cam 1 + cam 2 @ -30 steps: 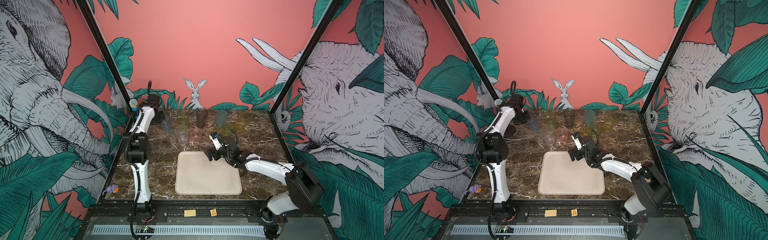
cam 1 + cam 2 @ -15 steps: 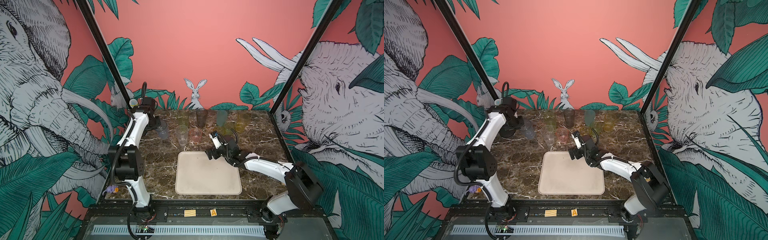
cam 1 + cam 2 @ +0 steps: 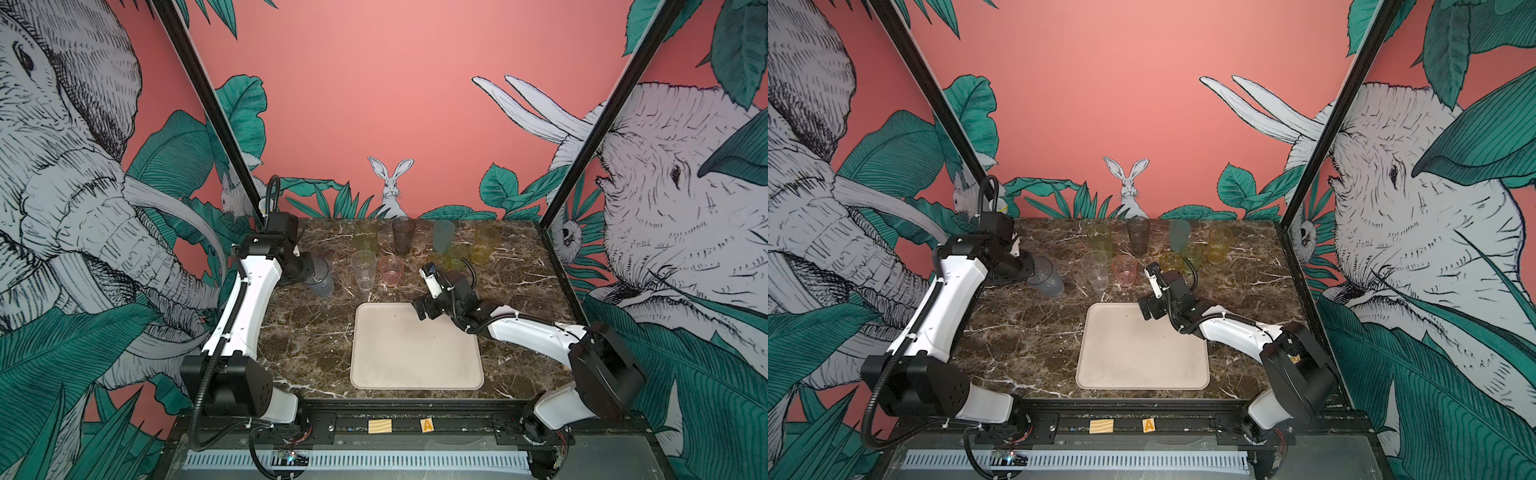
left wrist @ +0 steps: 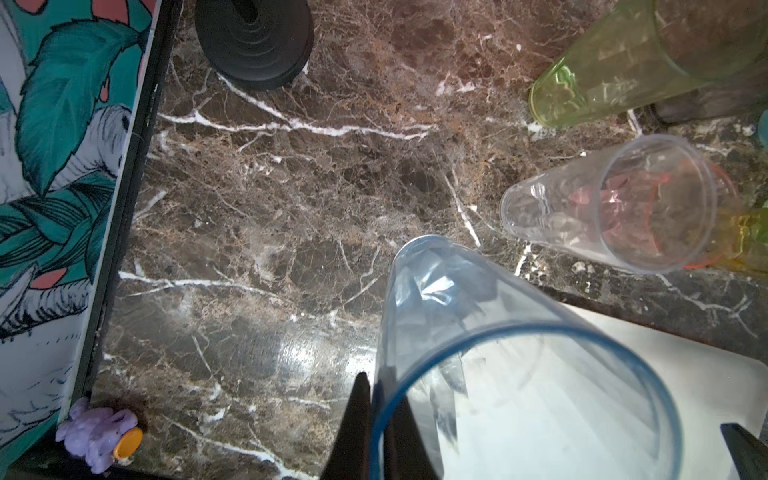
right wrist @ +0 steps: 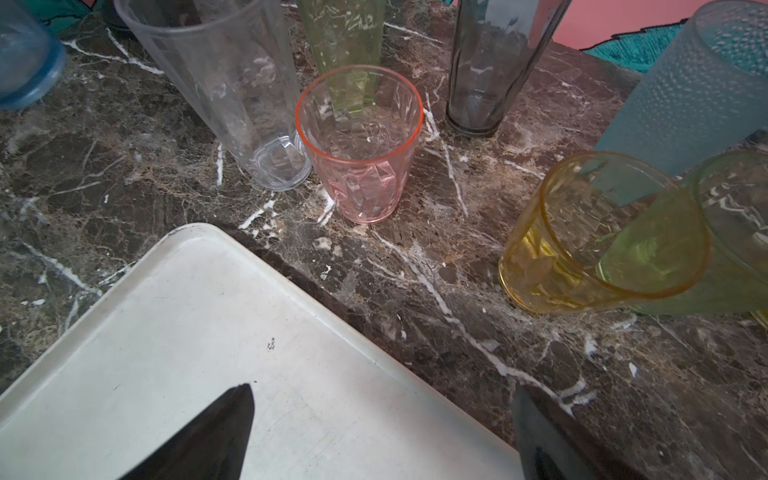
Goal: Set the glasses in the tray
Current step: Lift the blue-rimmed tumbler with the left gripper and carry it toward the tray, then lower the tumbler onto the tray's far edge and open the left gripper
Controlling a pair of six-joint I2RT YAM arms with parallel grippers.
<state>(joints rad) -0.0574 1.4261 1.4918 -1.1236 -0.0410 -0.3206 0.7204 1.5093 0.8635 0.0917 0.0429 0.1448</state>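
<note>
Left end effector [image 4: 376, 424]: closed on the rim wall of the grey-blue glass [image 3: 320, 279], one finger inside and one outside.
Held glass: tipped off upright, base lowest, and seemingly clear of the worktop [image 3: 307, 332].
Tray [image 3: 415, 353]: holds no glass. It lies to the right of the held glass and nearer the front edge, close by.
Right end effector [image 5: 382, 415]: jaws spread wide and holding nothing, over the middle of the tray's far edge and facing the pink glass [image 5: 359, 153].
Other glasses: upright on the worktop behind the tray.
Judgement: the carry falls to the left arm, and the glass wants righting before set-down.
</note>
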